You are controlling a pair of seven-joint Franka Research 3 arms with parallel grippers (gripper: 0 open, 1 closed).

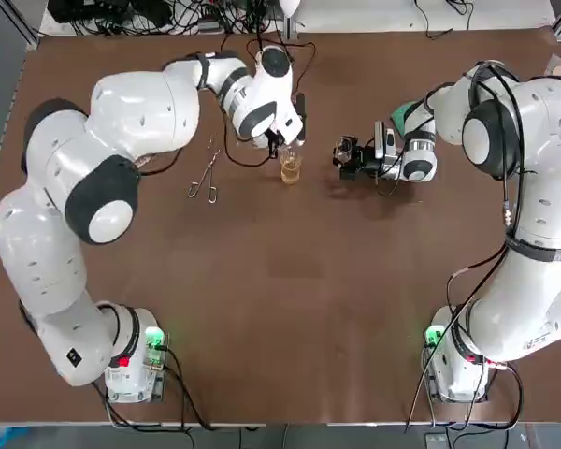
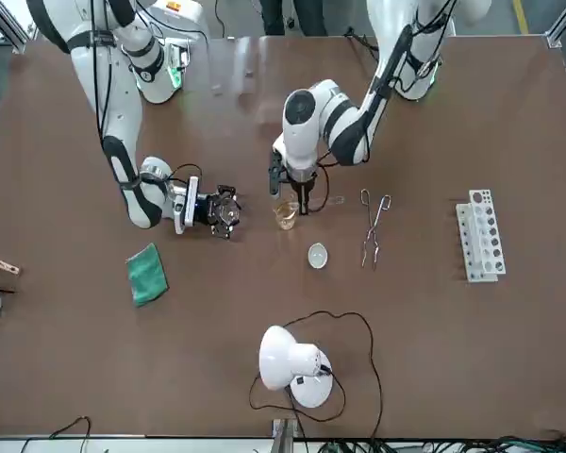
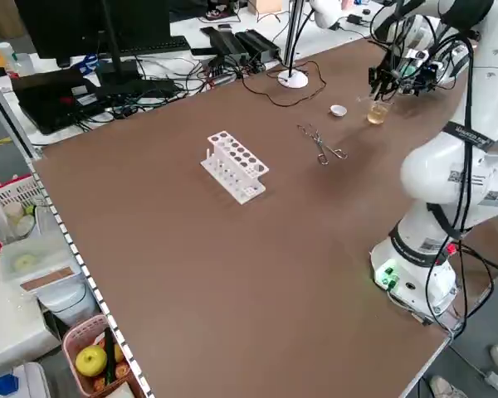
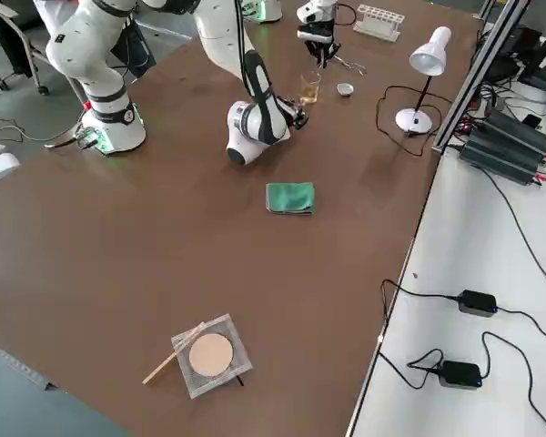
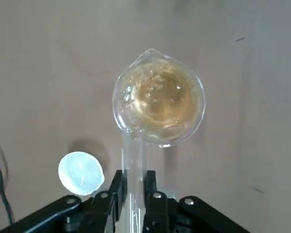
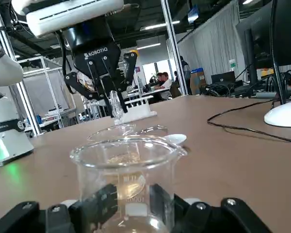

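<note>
**Tube over the amber beaker, straight under your left hand**

Your left hand [image 1: 282,142] points down, pinching a glass test tube [image 5: 134,160]. The tube hangs near upright, with its lower end at the rim of the beaker of amber liquid [image 1: 291,168] standing on the bench [image 1: 290,309]. Your right hand [image 1: 348,155] lies low and level just beside that beaker, clamped on an empty beaker [image 6: 126,179].

A clear glass tube [image 5: 133,160] hangs nearly upright, its lower end just over the rim of a small beaker [image 1: 291,169] of amber liquid standing on the counter [image 1: 290,309]. A second beaker [image 6: 125,179], clear, stands upright near it.
</note>
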